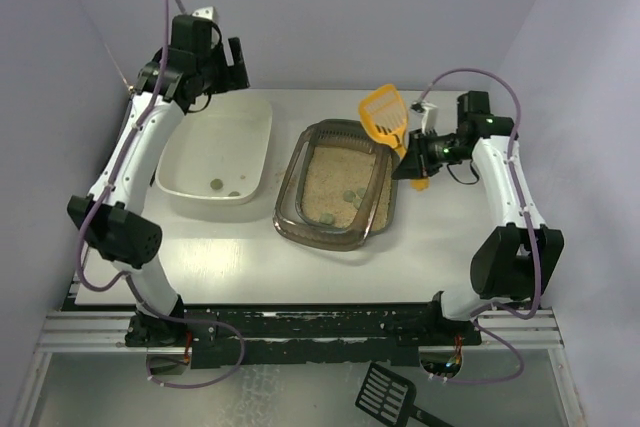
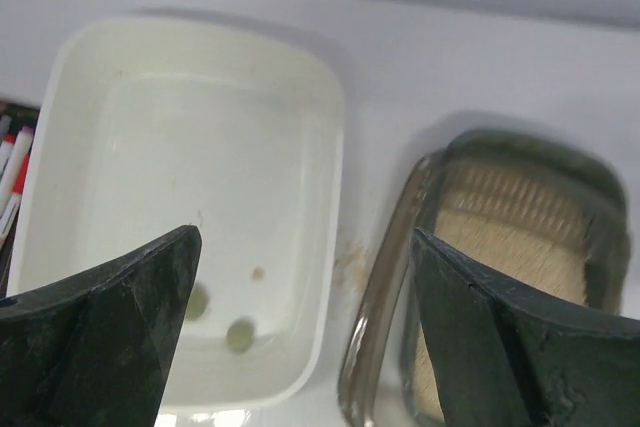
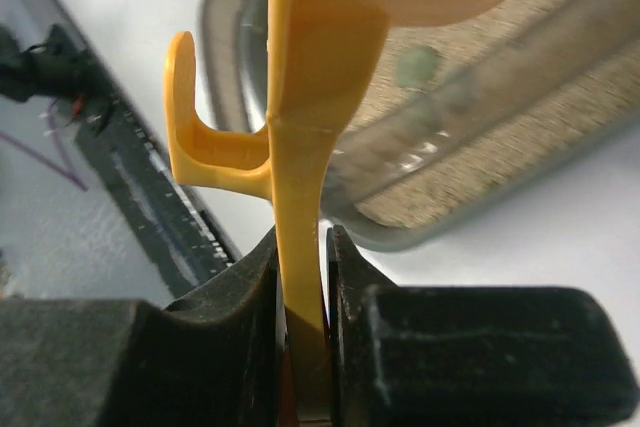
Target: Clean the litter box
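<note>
White tub (image 1: pixel 205 194) and black slotted scoop (image 1: pixel 385 392)
The tub is sitting left of centre on the white table (image 1: pixel 240 257), holding two small greenish lumps (image 1: pixel 216 184) near its lower wall; the scoop is lying at the bottom edge, off the table.

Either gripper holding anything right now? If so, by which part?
The right gripper clamps the yellow scoop by its handle; the left gripper is open, holding nothing.
</note>
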You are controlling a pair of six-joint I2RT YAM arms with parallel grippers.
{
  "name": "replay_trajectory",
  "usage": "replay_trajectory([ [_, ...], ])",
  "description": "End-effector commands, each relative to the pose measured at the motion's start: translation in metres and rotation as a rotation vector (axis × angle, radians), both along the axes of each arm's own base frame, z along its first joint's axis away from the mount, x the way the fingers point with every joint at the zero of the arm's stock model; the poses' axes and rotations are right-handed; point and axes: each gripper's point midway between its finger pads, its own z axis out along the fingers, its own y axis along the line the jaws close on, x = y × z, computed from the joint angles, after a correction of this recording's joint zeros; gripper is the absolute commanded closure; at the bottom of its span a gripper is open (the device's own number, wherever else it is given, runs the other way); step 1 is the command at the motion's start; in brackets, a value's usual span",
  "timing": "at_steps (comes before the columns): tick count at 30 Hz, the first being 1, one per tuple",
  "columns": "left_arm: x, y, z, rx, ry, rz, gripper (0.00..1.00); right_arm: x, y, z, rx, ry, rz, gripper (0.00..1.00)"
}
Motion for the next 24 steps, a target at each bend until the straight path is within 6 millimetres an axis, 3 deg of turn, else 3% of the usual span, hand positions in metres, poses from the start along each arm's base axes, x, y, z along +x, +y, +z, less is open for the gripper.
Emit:
replay_trajectory([
  [1,-0.021,0.008,-0.025,0.141,0.020,-0.051,0.05,-0.015,0.044,0.021,0.142,0.030,0.099,1.00],
  [4,-0.036,0.016,-0.020,0.183,-0.050,-0.131,0.05,-0.010,0.060,0.012,0.162,0.120,0.126,1.00],
  [8,-0.051,0.041,-0.014,0.136,-0.095,-0.148,0.05,0.005,0.072,-0.004,0.159,0.201,0.137,0.83],
  [12,-0.057,0.070,-0.018,0.041,-0.104,-0.118,0.05,0.013,0.080,-0.017,0.155,0.237,0.144,0.78],
  [16,-0.056,0.073,-0.020,-0.015,-0.103,-0.140,0.05,0.009,0.094,-0.035,0.112,0.271,0.179,0.71],
  [18,-0.051,0.071,-0.019,-0.023,-0.090,-0.149,0.05,0.012,0.098,-0.038,0.083,0.259,0.184,0.61],
  [20,-0.047,0.070,-0.020,-0.021,-0.071,-0.157,0.05,0.017,0.097,-0.037,0.069,0.234,0.179,0.43],
  [21,-0.046,0.070,-0.021,-0.019,-0.061,-0.161,0.05,0.018,0.095,-0.037,0.058,0.228,0.172,0.28],
  [23,-0.045,0.069,-0.024,-0.018,-0.052,-0.171,0.05,0.018,0.094,-0.038,0.042,0.218,0.162,0.07],
  [24,-0.045,0.068,-0.025,-0.020,-0.054,-0.176,0.05,0.018,0.091,-0.040,0.030,0.211,0.154,0.01],
])
